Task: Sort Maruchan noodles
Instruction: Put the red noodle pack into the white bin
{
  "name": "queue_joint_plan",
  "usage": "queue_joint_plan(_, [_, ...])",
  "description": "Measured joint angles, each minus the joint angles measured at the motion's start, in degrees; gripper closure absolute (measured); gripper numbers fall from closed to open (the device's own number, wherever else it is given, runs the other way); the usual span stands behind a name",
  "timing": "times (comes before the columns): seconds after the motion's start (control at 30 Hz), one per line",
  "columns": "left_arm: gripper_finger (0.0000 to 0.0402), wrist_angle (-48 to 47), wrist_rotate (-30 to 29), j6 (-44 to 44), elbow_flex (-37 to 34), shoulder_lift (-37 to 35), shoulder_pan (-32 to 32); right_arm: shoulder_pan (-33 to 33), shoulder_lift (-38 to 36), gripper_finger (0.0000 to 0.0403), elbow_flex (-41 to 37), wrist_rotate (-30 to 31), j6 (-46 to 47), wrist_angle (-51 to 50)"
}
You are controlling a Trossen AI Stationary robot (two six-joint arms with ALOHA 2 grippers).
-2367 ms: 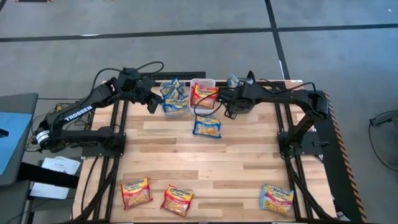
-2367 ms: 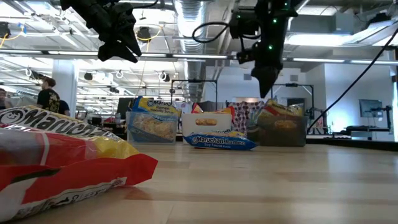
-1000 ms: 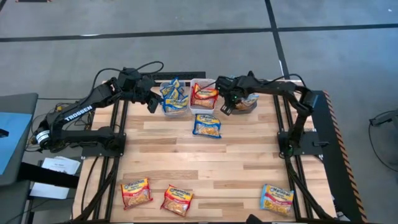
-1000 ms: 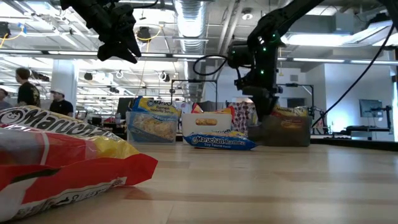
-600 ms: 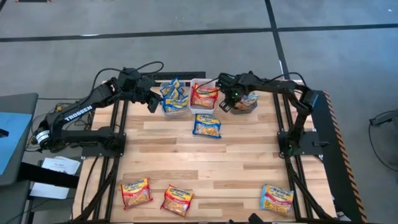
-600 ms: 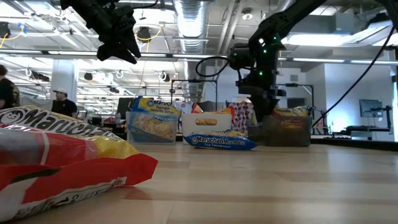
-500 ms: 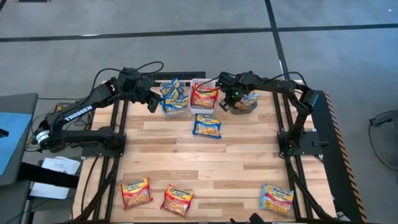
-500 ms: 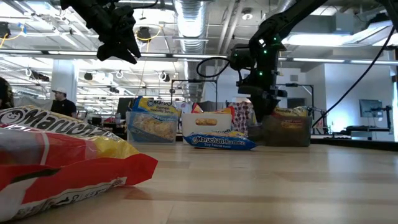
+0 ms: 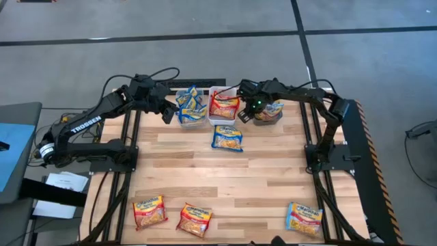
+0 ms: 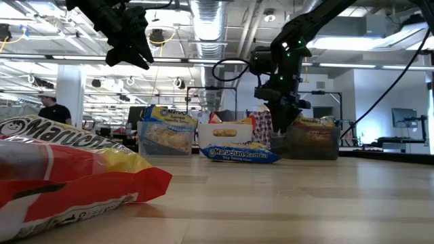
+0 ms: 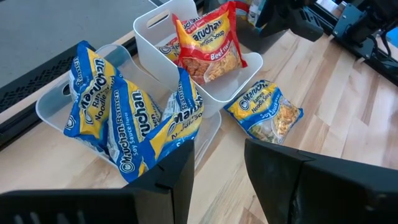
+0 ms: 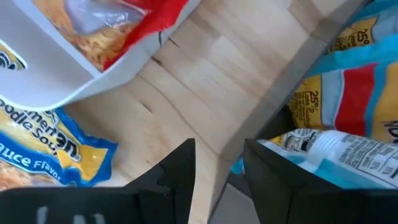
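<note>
Blue-trimmed crinkly plastic Maruchan packets (image 9: 190,104) stand upright and tilted, several together, inside the clear rectangular bin (image 11: 52,106) at the far edge of the table. A red-trimmed packet (image 9: 223,105) leans upright in the white rectangular bin (image 11: 149,28) just beside it. A light-blue-trimmed packet with a red band (image 12: 348,109) lies in the dark grey bin (image 9: 268,117) farther right.

One blue-trimmed packet (image 9: 227,138) lies flat, face up, on the wooden tabletop just in front of the white bin.

Along the near edge lie three more flat packets: two red-trimmed ones (image 9: 150,211) (image 9: 195,220) near each other at the left, and one pink-and-blue-trimmed packet (image 9: 303,219) well apart at the right.
</note>
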Motion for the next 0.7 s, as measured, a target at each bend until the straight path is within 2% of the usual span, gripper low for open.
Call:
queue_joint_plan(0.13, [0.0274,0.0,0.0,0.0,0.0,0.0,0.0,0.0,0.0,0.0244,1.2,0.0,-1.3,-1.3])
queue_joint_plan(0.37, [0.0274,0.0,-0.1,0.1,0.0,0.0,0.0,0.3,0.0,0.0246,8.0,0.0,-2.6,-6.0])
queue_joint_plan(0.57, [0.0274,0.0,-0.7,3.7,0.0,0.0,0.0,1.8,-0.1,0.0246,13.1,0.0,-4.0,-12.0])
queue_joint_plan(0.7, [0.0274,-0.1,-0.8,5.4,0.0,0.0,0.0,3.3,-1.0,0.0246,13.9,0.0,-5.8,-13.2])
